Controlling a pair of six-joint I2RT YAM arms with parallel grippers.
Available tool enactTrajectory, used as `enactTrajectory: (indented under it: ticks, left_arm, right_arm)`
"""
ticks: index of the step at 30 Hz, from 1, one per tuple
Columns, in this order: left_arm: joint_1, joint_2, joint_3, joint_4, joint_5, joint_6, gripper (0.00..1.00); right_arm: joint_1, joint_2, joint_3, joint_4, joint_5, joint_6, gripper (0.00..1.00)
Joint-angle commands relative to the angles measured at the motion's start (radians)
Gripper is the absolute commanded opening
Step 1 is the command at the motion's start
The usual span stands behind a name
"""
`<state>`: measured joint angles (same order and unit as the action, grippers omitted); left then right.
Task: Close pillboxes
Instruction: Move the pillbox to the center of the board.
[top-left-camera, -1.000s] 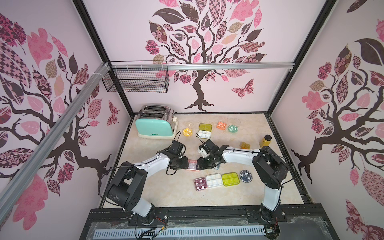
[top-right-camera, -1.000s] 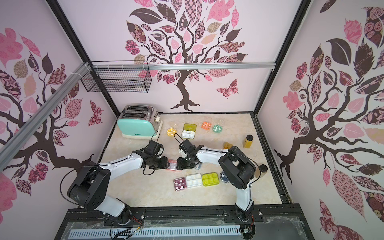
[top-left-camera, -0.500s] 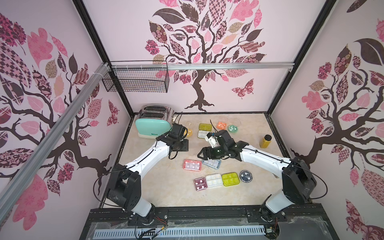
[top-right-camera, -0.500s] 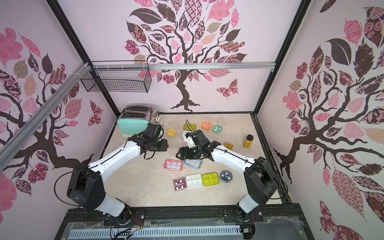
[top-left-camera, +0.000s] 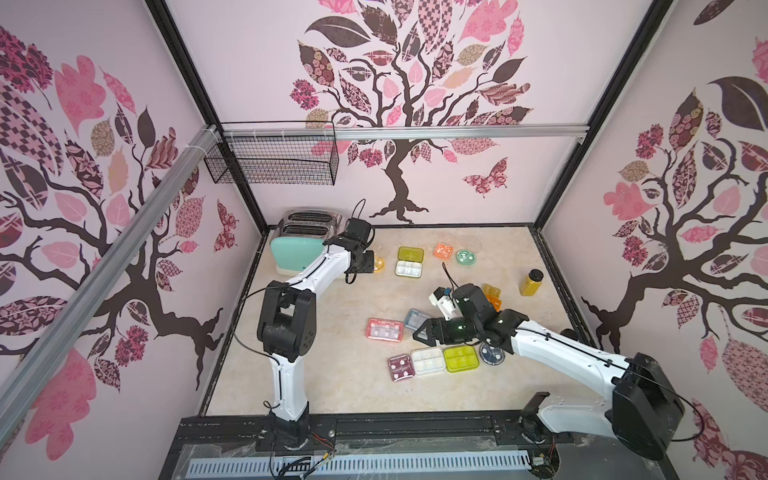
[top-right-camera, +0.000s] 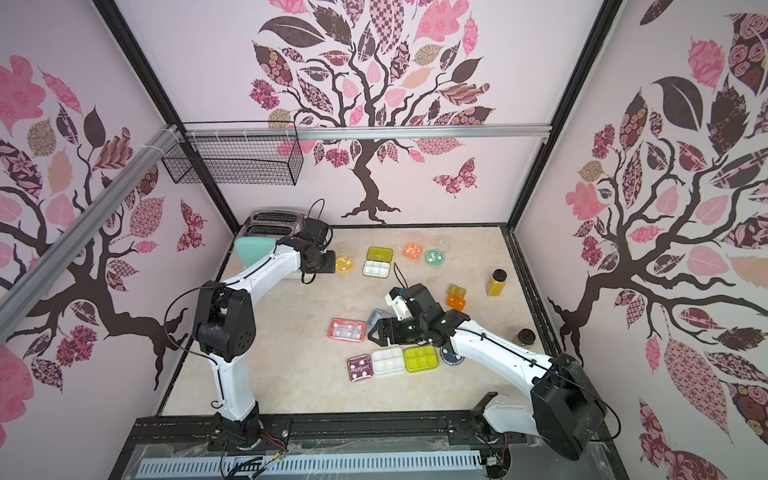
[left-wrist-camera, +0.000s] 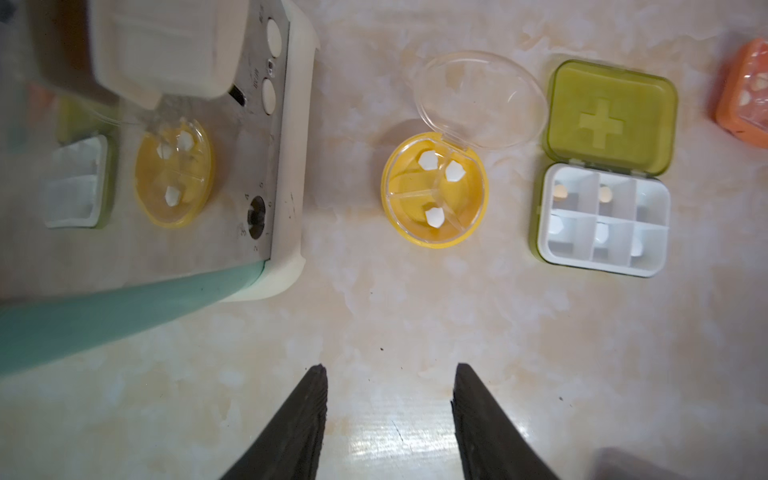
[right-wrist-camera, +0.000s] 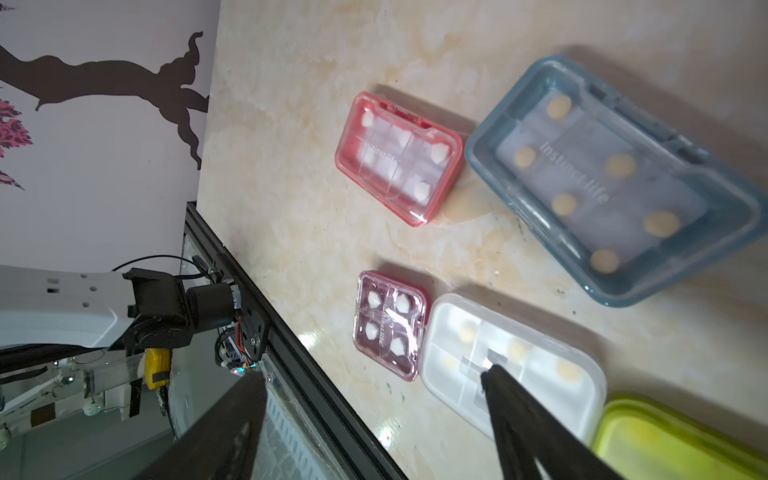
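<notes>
Your left gripper (left-wrist-camera: 389, 368) parted, empty, bare table (left-wrist-camera: 415, 311) ahead, toaster (left-wrist-camera: 286, 166) edge beside open yellow box (left-wrist-camera: 434, 191), your right gripper (right-wrist-camera: 372, 374) wide, empty, above white box (right-wrist-camera: 540, 361)

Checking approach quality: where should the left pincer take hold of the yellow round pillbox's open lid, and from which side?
Probably the free rim of the clear lid, opposite the hinge, approached from the back-wall side. The lid lies swung back beyond the yellow round pillbox, so lifting that rim folds it over the base. The left pincer stands open, short of it.
</notes>
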<state>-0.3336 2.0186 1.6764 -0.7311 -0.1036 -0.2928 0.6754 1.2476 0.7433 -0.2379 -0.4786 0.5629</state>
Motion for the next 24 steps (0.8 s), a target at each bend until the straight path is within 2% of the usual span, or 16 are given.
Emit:
enactTrajectory:
  ticks: [1, 3, 8, 15, 24]
  left_arm:
    - [0.004, 0.058, 0.053, -0.01, -0.011, 0.008, 0.51]
    - [0.009, 0.101, 0.091, -0.009, -0.01, 0.007, 0.5]
    - [0.018, 0.191, 0.172, 0.033, 0.003, 0.02, 0.4]
    - [0.056, 0.312, 0.329, 0.01, 0.03, -0.019, 0.37]
    - [0.076, 0.355, 0.327, 0.045, 0.088, -0.036, 0.37]
  right_arm:
    - [0.003, -0.023, -0.019, 0.021, -0.032, 0.017, 0.85]
    - [0.003, -0.024, -0.026, 0.019, -0.036, 0.01, 0.85]
    - [0.003, -0.024, -0.049, 0.043, -0.041, 0.002, 0.86]
    - [0.003, -0.01, -0.038, 0.039, -0.05, -0.02, 0.88]
    - [-0.004, -0.024, -0.013, -0.009, -0.019, -0.069, 0.89]
